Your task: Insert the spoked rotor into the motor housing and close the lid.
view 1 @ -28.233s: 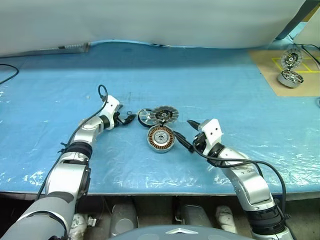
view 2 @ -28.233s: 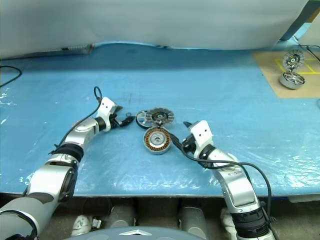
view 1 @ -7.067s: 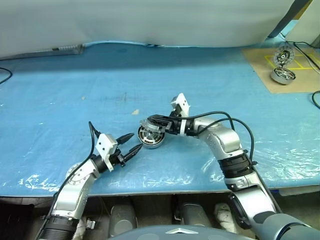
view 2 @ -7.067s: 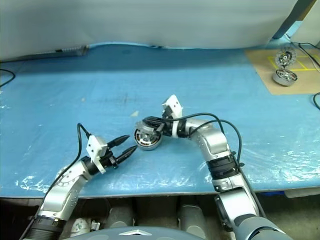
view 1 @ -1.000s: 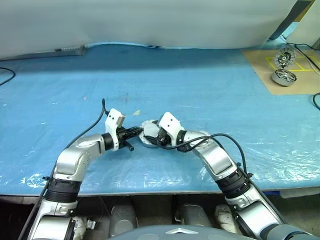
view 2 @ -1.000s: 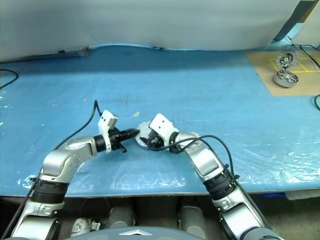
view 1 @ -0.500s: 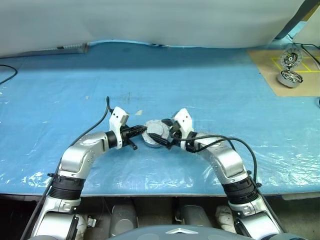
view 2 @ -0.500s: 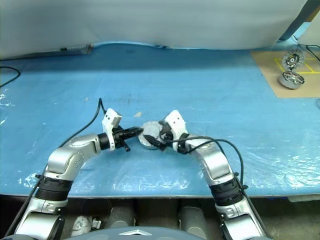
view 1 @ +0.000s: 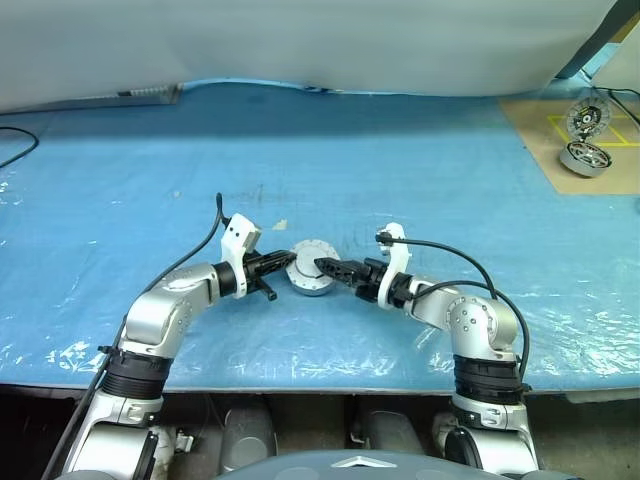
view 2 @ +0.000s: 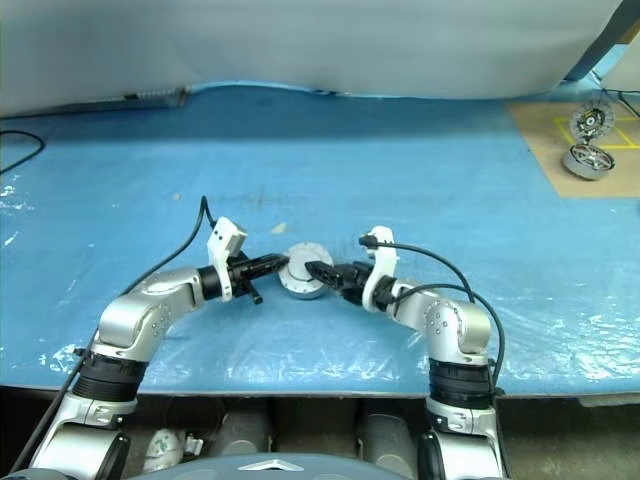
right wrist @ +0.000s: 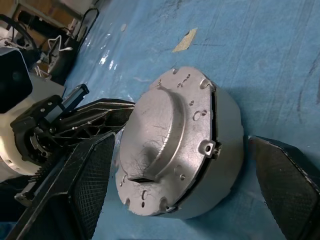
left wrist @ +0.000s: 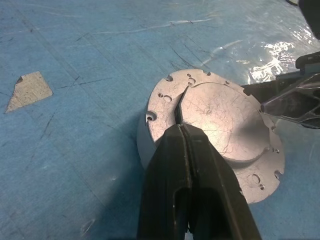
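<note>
The motor housing [right wrist: 227, 150] lies on the blue table cover as a closed grey drum. Its lid [right wrist: 155, 132], a grey metal disc with a raised centre and small holes, sits on top of it. The spoked rotor is hidden. My left gripper [left wrist: 179, 129] is shut, and its tips rest on the lid's face near a slot. My right gripper [right wrist: 181, 139] is open, with one finger on each side of the drum and a gap at both sides. In the head view the two grippers [view 1: 286, 261] [view 1: 322, 266] meet the housing [view 1: 312, 270] from the left and from the right.
A brown board [view 1: 540, 140] at the far right carries a second motor [view 1: 585, 158] and a spoked wheel part [view 1: 584, 118]. A small paper scrap [view 1: 279, 225] lies just beyond the housing. A black cable [view 1: 15, 145] runs off the far left.
My right gripper has rolled over, opened wider and drawn back to the right. The left gripper has moved onto the lid.
</note>
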